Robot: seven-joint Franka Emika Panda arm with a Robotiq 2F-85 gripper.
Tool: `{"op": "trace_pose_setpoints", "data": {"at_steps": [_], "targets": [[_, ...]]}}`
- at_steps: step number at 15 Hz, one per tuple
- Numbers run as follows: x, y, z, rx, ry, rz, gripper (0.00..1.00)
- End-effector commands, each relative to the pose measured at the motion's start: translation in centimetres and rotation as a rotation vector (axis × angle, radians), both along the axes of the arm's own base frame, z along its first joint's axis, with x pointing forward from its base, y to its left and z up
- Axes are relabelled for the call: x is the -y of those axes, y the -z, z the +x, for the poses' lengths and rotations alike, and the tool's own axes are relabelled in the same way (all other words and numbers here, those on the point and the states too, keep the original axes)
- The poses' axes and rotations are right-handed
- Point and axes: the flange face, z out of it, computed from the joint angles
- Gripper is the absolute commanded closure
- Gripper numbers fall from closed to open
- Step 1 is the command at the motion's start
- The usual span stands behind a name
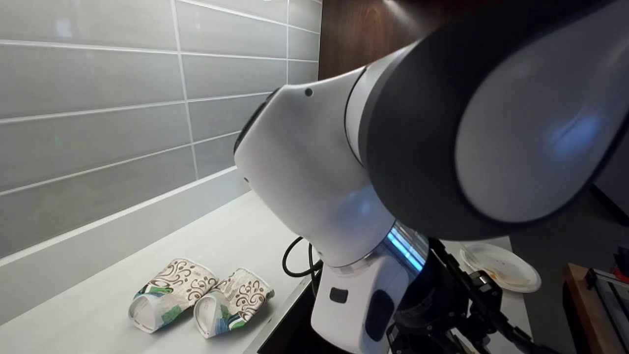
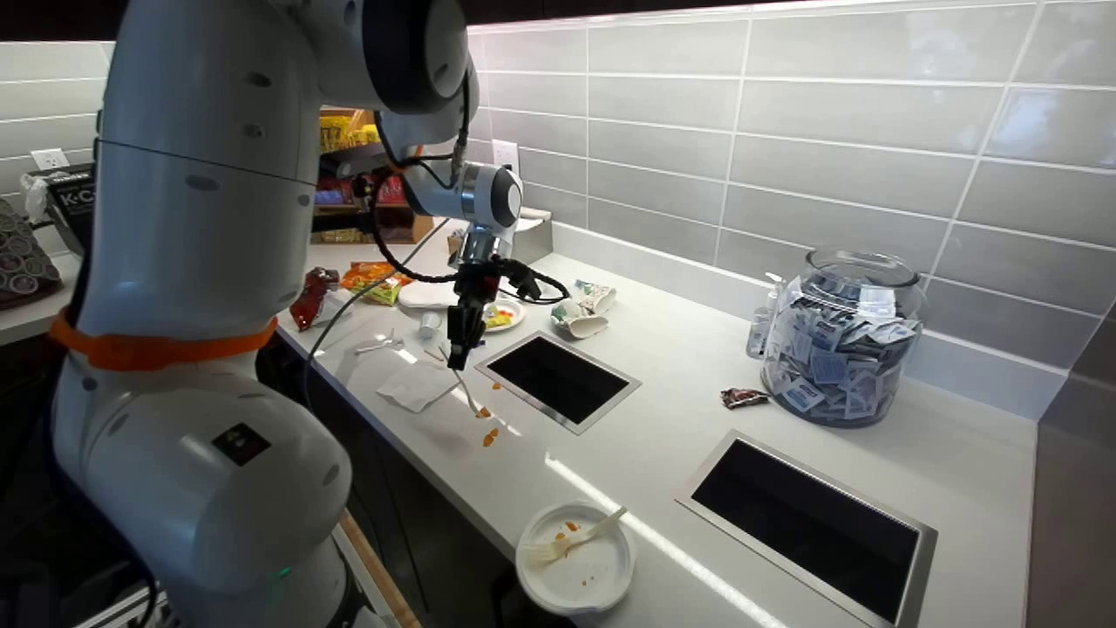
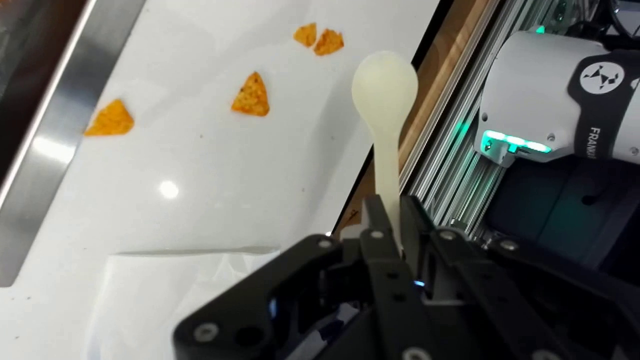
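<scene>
Operating remotely, I held a pale spoon [image 3: 386, 135] with the fingers [image 3: 374, 219] pinched narrowly on its handle, its round end slanting down near the edge of the white surface [image 3: 240, 180]. Four orange chip pieces [image 3: 251, 96] lay on the surface nearby, one right beside a metal frame [image 3: 74, 95], with a white napkin [image 3: 165, 305] close to them. In an exterior view, a fork [image 2: 571, 540] rested on a plate [image 2: 620, 569] farther along, and two crushed cups [image 2: 574, 316] lay side by side near the frame.
</scene>
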Motion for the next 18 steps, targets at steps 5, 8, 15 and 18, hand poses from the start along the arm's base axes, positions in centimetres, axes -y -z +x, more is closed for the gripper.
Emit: {"op": "trace_pose_setpoints", "data": {"at_steps": [5,8,15,18], "targets": [[0.9,3.6,-1.6,-0.08,-0.091,-0.004,0.97],[1.1,4.5,-1.6,-0.09,-0.112,-0.004,0.97],[1.2,5.7,-1.6,-0.107,-0.149,-0.009,0.97],[1.1,6.2,-1.6,-0.11,-0.168,-0.021,0.97]]}}
